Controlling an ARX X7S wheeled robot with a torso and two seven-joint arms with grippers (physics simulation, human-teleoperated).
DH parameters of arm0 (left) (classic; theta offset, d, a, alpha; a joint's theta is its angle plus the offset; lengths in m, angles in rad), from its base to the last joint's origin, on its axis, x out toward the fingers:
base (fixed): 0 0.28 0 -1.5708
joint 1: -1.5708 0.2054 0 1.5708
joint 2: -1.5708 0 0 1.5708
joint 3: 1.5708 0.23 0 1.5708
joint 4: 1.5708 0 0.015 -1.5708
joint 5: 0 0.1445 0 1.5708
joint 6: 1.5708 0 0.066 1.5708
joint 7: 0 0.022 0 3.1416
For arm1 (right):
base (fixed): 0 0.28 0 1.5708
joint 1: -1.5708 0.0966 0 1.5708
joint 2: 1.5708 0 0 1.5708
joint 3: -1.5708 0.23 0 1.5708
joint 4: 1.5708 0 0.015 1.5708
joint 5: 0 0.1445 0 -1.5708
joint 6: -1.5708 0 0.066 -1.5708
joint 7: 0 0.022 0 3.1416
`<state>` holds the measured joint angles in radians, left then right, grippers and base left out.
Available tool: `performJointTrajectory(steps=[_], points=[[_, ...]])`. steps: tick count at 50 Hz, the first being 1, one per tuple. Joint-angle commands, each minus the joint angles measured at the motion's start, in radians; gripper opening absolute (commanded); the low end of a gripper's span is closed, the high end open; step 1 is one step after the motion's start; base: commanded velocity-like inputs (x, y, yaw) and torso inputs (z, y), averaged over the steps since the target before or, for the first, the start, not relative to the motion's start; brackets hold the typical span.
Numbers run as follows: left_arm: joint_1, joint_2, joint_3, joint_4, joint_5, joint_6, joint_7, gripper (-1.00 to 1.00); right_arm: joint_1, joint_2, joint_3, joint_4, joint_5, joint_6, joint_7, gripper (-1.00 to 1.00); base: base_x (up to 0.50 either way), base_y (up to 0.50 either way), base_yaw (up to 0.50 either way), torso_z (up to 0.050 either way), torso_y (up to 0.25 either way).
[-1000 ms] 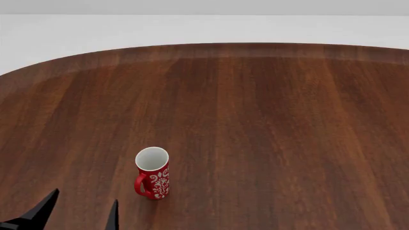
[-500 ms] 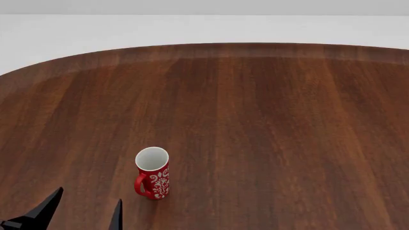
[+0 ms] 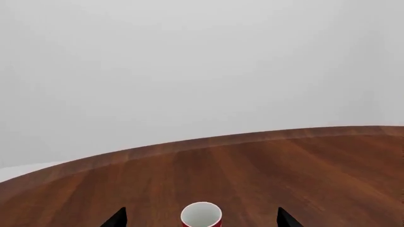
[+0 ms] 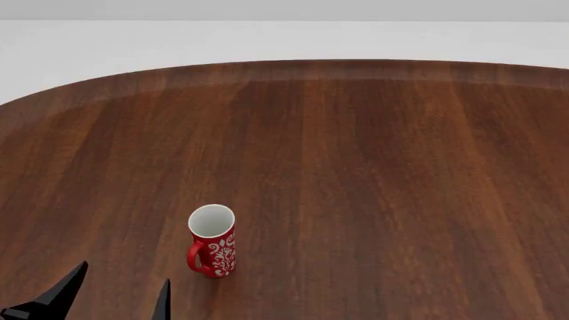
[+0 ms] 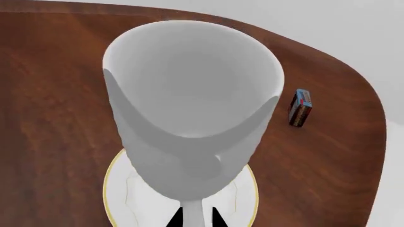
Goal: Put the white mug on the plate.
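The white mug (image 5: 189,109) fills the right wrist view, open top toward the camera. My right gripper (image 5: 195,216) is shut on its handle, one dark fingertip (image 5: 177,218) on each side. The plate (image 5: 120,198), white with a thin yellow rim, lies directly under the mug; I cannot tell whether the mug touches it. Mug, plate and right gripper are out of the head view. My left gripper (image 4: 116,297) is open and empty at the table's near left, just short of the red floral mug (image 4: 213,243), which also shows in the left wrist view (image 3: 201,216).
The round dark wooden table (image 4: 374,167) spans the head view, with a white floor beyond its far edge. A small red and blue box (image 5: 301,108) stands near the table edge, beyond the plate.
My left gripper's fingertips have shifted slightly to the right in the head view. The red mug has not moved.
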<state>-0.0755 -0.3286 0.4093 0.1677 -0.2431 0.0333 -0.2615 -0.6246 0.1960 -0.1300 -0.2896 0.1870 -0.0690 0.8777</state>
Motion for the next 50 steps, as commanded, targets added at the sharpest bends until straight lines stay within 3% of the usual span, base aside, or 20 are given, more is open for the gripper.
performJointTrajectory(steps=[1, 11, 13, 50], points=[[-0.003, -0.001, 0.006, 0.003, 0.002, -0.006, -0.004, 1.0, -0.002, -0.01, 0.004, 0.049, 0.005, -0.047, 0.001, -1.0, 0.0, 0.0, 0.0, 0.0, 0.0], [-0.001, -0.006, 0.011, 0.025, 0.005, -0.022, -0.014, 1.0, 0.002, -0.008, 0.016, 0.108, 0.025, -0.085, -0.002, -1.0, 0.0, 0.0, 0.0, 0.0, 0.0], [0.006, -0.005, 0.004, 0.049, -0.054, -0.027, 0.009, 1.0, 0.004, -0.008, 0.017, 0.116, 0.03, -0.089, -0.002, -1.0, 0.0, 0.0, 0.0, 0.0, 0.0], [0.009, -0.022, 0.023, 0.08, 0.016, -0.064, -0.051, 1.0, 0.103, 0.034, 0.012, 0.229, 0.081, -0.092, -0.055, -1.0, 0.0, 0.0, 0.0, 0.0, 0.0]])
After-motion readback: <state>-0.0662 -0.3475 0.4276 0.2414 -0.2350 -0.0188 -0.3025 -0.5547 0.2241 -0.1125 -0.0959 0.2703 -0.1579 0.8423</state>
